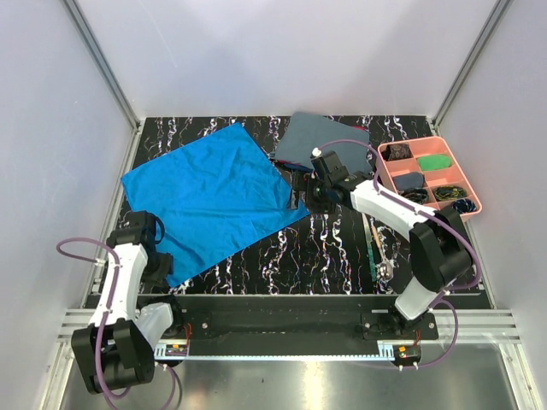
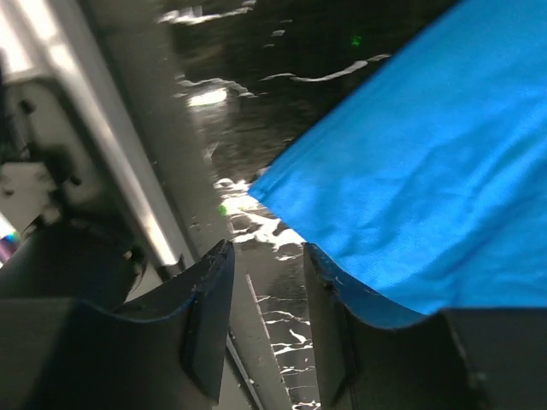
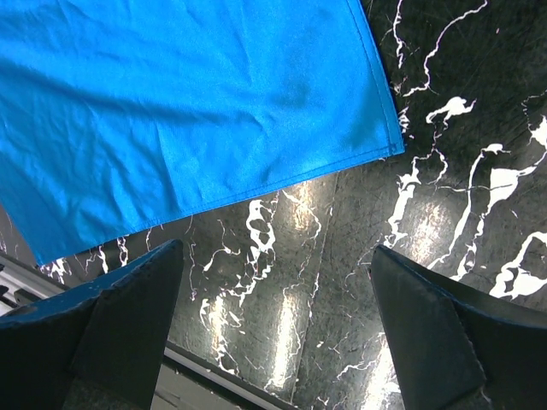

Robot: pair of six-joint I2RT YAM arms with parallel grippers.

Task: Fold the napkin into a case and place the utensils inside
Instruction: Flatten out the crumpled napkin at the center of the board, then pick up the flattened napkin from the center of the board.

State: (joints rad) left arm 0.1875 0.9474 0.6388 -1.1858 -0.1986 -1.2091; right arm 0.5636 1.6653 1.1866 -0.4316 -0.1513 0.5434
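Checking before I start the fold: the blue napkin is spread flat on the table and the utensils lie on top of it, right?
Not quite. The napkin is spread flat on the table, but the utensils lie off it, on bare table to its right, beside the right arm. The top external view shows this.

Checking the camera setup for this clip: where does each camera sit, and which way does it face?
Top external: above and behind the arm bases, looking down on the table; both arms show, plus the napkin and utensils.
Left wrist: on the left arm, low, looking past the left gripper at a napkin corner; its two fingers show.
Right wrist: on the right arm, looking down through the open right gripper, both fingers showing, at another napkin corner.
Shared: all three see the napkin on the table.
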